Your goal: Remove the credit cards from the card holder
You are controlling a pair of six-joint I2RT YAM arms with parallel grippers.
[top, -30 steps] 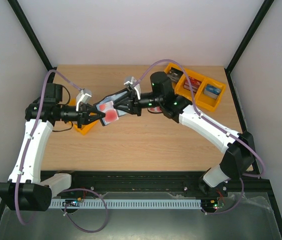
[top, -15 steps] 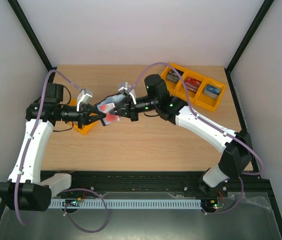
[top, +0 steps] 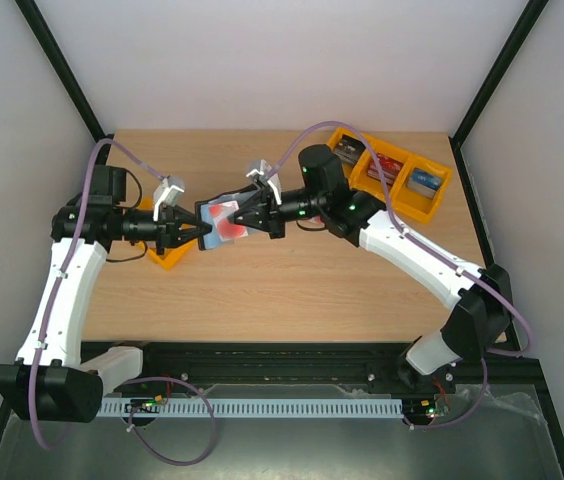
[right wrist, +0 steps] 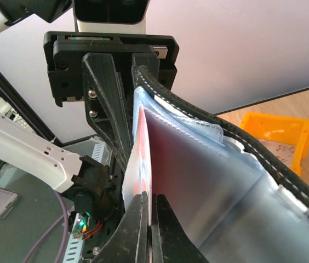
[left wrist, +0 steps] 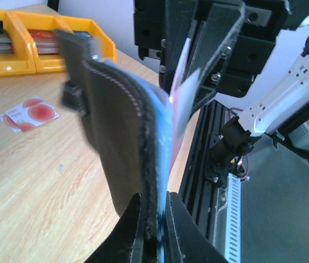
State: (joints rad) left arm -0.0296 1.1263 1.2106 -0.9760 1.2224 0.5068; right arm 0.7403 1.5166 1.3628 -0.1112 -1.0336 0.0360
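The black card holder (top: 209,212) hangs in the air between both arms, folded open with its grey-blue clear pocket (right wrist: 209,181) showing. My left gripper (top: 197,232) is shut on the holder's edge (left wrist: 116,126). A pale credit card (right wrist: 143,148) with red blotches stands partly in the pocket. My right gripper (right wrist: 150,200) is shut on that card's free edge, as the top view also shows for the right gripper (top: 246,218). The same card (left wrist: 181,93) shows pinkish in the left wrist view. Another credit card (left wrist: 29,114) lies flat on the table.
A long yellow tray (top: 392,175) with stacks of dark, red and blue cards stands at the back right. A small orange tray (top: 167,255) sits under my left wrist. The black frame rail (top: 282,352) runs along the near table edge.
My right gripper moved in to the holder, closed on the card's edge, then drew back a little to the right with it. My left arm has held still.
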